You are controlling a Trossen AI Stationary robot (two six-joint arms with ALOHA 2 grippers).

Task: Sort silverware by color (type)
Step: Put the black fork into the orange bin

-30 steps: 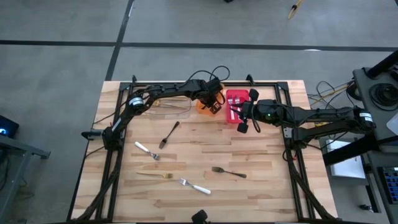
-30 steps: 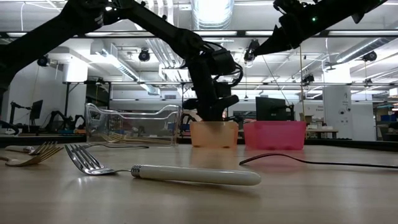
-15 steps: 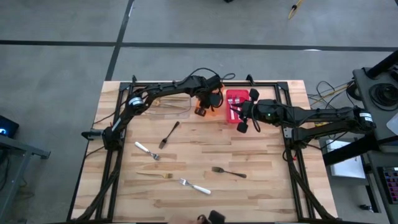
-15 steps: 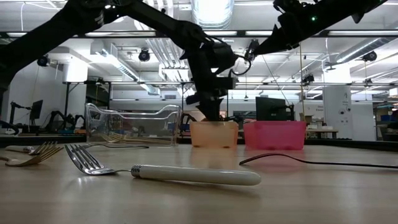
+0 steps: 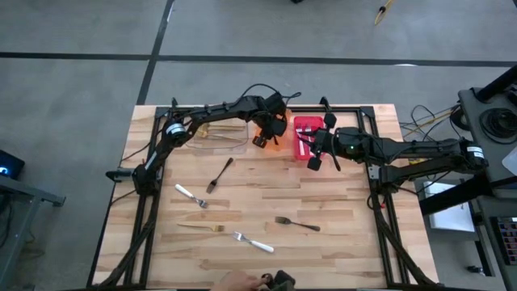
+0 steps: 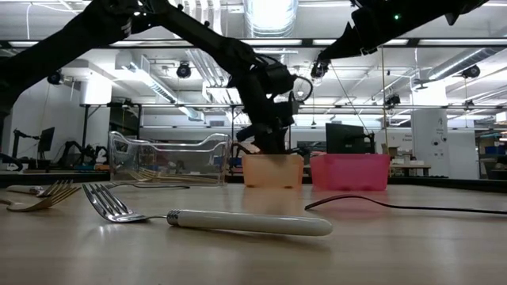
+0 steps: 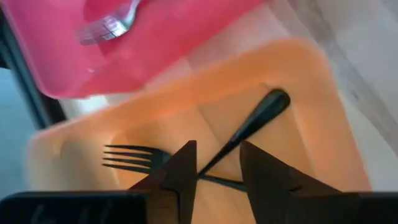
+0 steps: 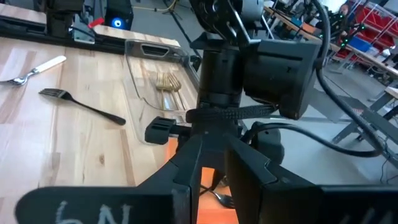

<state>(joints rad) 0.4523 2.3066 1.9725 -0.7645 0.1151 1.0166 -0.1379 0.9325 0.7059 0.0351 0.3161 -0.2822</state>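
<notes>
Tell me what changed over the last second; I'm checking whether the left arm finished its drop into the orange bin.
The left gripper is still low at the orange bin and has turned in place; its fingers have spread, and black forks lie in the bin. The right gripper stays beside the red bin; table forks unmoved.

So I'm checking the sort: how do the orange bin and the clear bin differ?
The orange bin is small and opaque; the clear bin is longer and see-through. The orange bin holds black forks; the clear bin holds gold cutlery. The left tool hangs over the orange bin, not the clear one. Both sit along the table's far edge.
</notes>
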